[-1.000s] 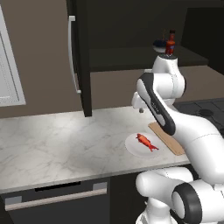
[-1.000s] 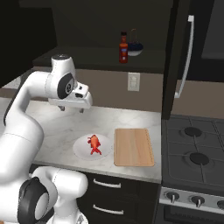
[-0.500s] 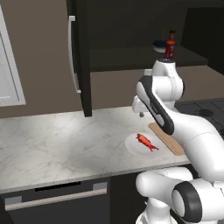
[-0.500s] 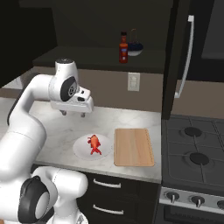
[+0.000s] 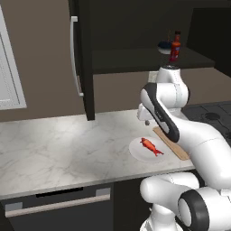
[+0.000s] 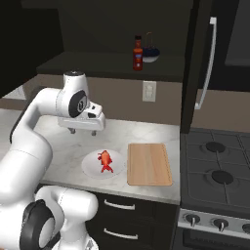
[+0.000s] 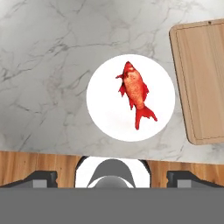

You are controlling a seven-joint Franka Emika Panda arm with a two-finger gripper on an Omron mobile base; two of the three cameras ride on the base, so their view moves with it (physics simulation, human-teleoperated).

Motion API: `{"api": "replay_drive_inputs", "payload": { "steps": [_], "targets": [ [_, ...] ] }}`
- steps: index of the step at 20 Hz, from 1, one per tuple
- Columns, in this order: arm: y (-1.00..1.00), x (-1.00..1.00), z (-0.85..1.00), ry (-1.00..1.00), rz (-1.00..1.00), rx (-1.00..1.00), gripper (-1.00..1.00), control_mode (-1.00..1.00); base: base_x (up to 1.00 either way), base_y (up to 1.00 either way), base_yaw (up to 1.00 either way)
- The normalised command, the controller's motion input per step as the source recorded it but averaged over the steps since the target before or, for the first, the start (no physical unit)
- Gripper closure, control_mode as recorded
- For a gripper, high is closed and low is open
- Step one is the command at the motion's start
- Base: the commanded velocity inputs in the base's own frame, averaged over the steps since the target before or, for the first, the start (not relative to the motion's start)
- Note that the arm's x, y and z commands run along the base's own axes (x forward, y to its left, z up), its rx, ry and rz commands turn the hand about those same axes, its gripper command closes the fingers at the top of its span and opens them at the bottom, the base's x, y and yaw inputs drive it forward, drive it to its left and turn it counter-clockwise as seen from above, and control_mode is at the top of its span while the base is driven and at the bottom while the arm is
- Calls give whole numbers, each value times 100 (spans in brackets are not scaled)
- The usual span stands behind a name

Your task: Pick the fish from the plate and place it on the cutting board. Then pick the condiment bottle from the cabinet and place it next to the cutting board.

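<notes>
While the tool [image 6: 82, 131] hangs spread wide above the plate [image 7: 105, 118], the fish [image 7: 135, 94] looks light, slick and slender, best pinched across its thicker mid-body.

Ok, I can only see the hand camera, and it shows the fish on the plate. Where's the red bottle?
Observer: The red bottle stands up on the shelf of the dark cabinet, above the counter.
Operator: Is anything next to it?
Observer: Yes, a dark blue bowl sits right beside it on that shelf.
Operator: And how high is the claw?
Observer: The claw hangs in the air over the counter, well clear of the fish.
</notes>
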Motion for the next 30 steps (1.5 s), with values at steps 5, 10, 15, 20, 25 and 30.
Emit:
{"api": "replay_drive_inputs", "payload": {
  "steps": [5,10,15,20,25,30],
  "targets": [
    [-5,-14,-17,0,1,0,-100,-100,0,0,0],
    [-8,-16,-20,0,3,0,-100,-100,0,0,0],
    [-10,-8,-24,0,4,0,-100,-100,0,0,0],
    [-10,0,-29,0,4,-1,-100,-100,0,0,0],
    [-8,0,-29,0,4,-1,-100,-100,0,0,0],
    [-6,10,-25,0,5,0,-100,-100,0,0,0]
  ]
}}
